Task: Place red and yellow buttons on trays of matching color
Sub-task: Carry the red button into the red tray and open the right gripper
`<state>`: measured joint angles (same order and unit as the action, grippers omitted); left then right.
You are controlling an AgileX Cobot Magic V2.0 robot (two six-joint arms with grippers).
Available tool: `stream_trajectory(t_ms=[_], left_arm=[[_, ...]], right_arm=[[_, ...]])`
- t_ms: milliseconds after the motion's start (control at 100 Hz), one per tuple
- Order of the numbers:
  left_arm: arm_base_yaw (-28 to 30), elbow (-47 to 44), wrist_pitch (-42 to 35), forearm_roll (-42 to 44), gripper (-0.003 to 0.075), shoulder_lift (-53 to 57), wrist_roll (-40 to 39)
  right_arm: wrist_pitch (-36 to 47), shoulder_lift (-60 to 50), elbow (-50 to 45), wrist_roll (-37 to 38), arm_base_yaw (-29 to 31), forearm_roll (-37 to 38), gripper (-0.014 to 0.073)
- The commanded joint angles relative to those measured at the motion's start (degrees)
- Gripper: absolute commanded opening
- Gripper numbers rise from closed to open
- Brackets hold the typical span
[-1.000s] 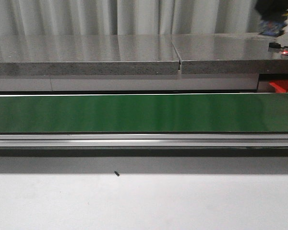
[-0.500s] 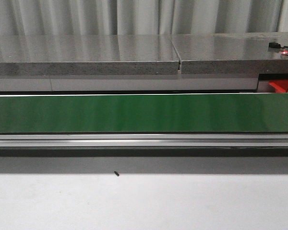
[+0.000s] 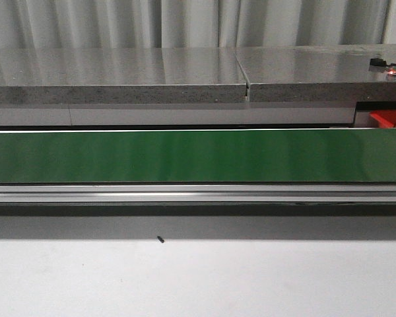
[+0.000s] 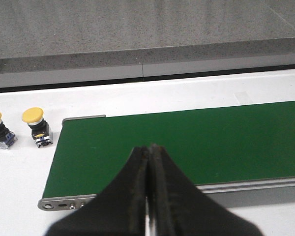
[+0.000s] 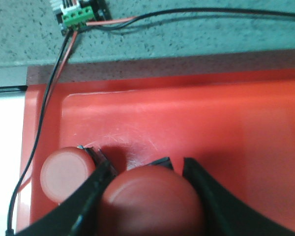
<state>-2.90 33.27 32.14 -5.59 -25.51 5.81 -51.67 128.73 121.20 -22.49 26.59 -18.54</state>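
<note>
Looking from big to small, I see the long green belt [image 3: 198,156] with nothing on it, then the red tray [image 5: 187,128] at its right end. My right gripper [image 5: 147,196] hangs over that tray, pinching a red button [image 5: 152,201] just beside another red button [image 5: 64,172] already lying there. I think I should lower it gently, then let go without bumping its neighbour. My left gripper [image 4: 148,187] is pressed closed and holds nothing. Two yellow buttons [image 4: 33,118] wait on the counter [image 4: 19,167] near the belt's end.
</note>
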Motion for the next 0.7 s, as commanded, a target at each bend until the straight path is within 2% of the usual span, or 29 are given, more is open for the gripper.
stream_trajectory(t_ms=[0, 690], left_arm=[[-0.4, 1.5, -4.4, -0.7, -0.002, -0.4, -0.4], [-0.4, 1.5, -4.4, -0.7, -0.002, -0.4, -0.4]], right_arm=[[3.1, -2.3, 2.2, -0.1, 0.2, -1.9, 0.0141], [5.2, 5.2, 2.2, -0.4, 0.2, -1.9, 0.0143]])
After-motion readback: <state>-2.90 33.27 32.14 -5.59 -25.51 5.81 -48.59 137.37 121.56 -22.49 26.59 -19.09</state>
